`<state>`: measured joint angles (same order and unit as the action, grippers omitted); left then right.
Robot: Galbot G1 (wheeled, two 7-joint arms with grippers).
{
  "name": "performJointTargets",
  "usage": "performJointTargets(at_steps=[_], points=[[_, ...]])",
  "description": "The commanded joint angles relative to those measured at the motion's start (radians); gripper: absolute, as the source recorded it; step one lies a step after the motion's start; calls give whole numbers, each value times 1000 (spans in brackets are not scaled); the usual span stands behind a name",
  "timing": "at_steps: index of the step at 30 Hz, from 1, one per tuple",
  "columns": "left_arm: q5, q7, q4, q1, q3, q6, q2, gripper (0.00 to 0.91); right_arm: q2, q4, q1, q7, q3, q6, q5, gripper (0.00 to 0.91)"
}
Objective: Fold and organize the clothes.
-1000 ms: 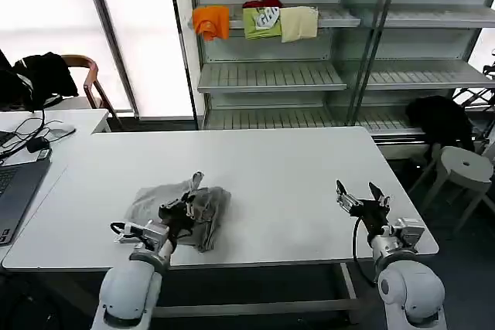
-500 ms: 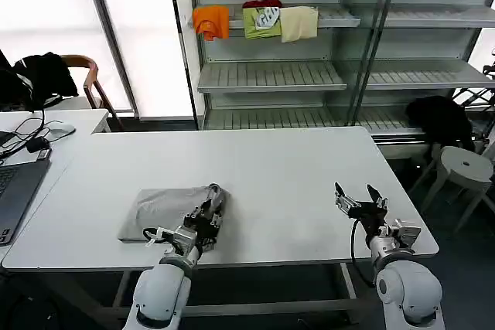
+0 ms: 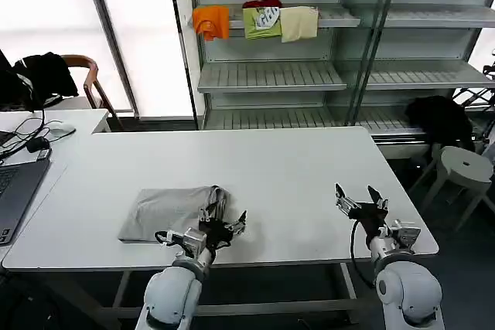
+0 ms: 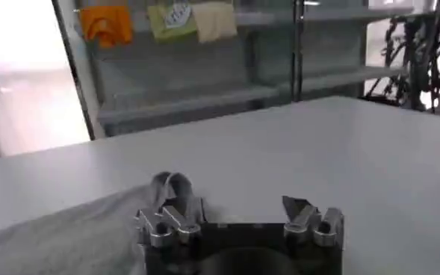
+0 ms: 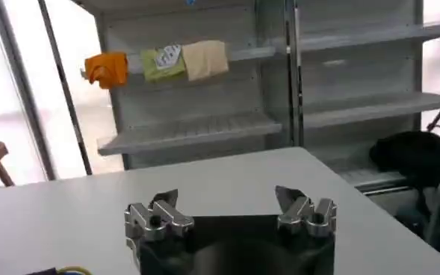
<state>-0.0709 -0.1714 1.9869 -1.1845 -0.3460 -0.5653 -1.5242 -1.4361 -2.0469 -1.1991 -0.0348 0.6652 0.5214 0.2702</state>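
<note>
A light grey shirt point(image 3: 165, 212) lies folded in a rough rectangle near the front left of the white table point(image 3: 286, 168). My left gripper point(image 3: 224, 224) sits open at the shirt's right edge, low over the table. In the left wrist view the gripper point(image 4: 234, 213) is open with bare table between its fingers. A small raised fold of the shirt point(image 4: 70, 235) stands just beside one fingertip point(image 4: 167, 217). My right gripper point(image 3: 360, 200) rests open near the front right of the table, far from the shirt. The right wrist view shows the right gripper point(image 5: 227, 200) holding nothing.
Behind the table a metal shelf unit point(image 3: 271, 75) carries orange point(image 3: 210, 21), green point(image 3: 261, 22) and cream point(image 3: 298, 23) folded garments. A laptop point(image 3: 14, 191) and cables lie on a side desk at the left. A stool point(image 3: 462, 168) and black clothing point(image 3: 437, 117) are at the right.
My left gripper carried the shirt's bunched edge rightward, laying the shirt flat, then opened and let go. The right gripper stayed in place.
</note>
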Motion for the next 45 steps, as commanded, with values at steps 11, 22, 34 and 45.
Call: performJointTargets(at_steps=[11, 22, 34, 45], points=[[272, -56, -126, 3, -503, 48, 277, 907, -7, 24, 13, 1, -28, -2, -24, 907], [306, -42, -176, -3, -475, -9, 251, 907, -3, 22, 10, 2, -29, 0, -30, 907], [370, -45, -206, -6, -460, -12, 233, 453, -2, 22, 9, 4, -33, 1, -31, 907], [388, -58, -204, -10, -440, -14, 210, 20, 0, 25, 11, 4, -30, 0, -30, 907]])
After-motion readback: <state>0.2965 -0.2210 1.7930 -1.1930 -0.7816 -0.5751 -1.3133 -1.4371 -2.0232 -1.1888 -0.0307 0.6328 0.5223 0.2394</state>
